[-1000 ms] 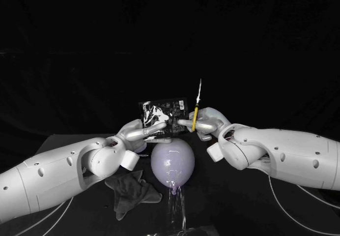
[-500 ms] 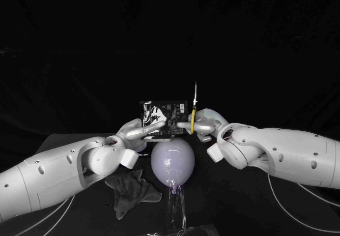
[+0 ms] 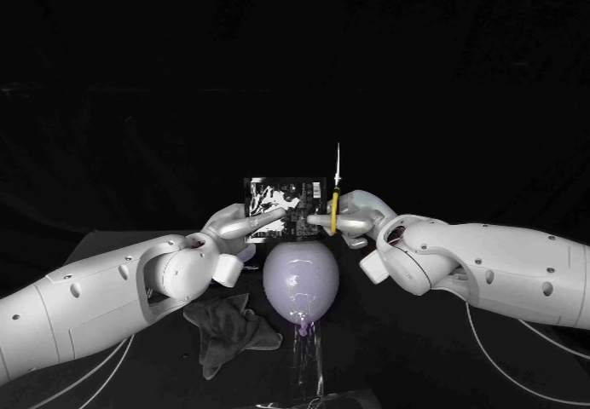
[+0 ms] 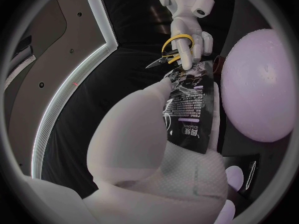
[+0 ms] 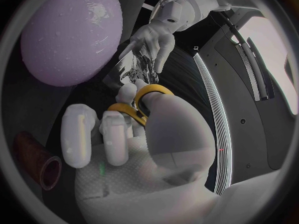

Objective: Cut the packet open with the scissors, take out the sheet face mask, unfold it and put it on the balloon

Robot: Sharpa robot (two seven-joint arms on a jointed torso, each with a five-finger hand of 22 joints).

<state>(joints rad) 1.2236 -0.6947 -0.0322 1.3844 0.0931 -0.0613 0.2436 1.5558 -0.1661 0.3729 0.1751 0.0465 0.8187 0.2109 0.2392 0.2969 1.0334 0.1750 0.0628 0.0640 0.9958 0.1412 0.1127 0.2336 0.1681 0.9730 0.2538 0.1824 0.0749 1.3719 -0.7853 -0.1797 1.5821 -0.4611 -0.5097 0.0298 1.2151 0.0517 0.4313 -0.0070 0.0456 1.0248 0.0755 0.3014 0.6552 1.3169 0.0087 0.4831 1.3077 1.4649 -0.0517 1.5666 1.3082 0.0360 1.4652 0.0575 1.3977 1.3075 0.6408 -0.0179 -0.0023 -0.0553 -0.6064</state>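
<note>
My left hand (image 3: 237, 226) holds the black foil packet (image 3: 288, 204) upright above the balloon; the packet (image 4: 190, 104) also lies against that hand's fingers in the left wrist view. My right hand (image 3: 354, 215) grips the yellow-handled scissors (image 3: 336, 198), blades pointing up, right at the packet's right edge. In the left wrist view the scissors (image 4: 171, 52) meet the packet's top corner. The yellow handles (image 5: 140, 102) ring my right hand's fingers. The lilac balloon (image 3: 300, 279) stands on a clear stand just below both hands.
A dark grey cloth (image 3: 228, 334) lies crumpled on the black table (image 3: 406, 358) left of the balloon's stand (image 3: 308, 366). A brownish tube (image 5: 37, 162) lies on the table near my right hand.
My right hand drifted slightly left. The scissors are still just right of the packet's right edge.
</note>
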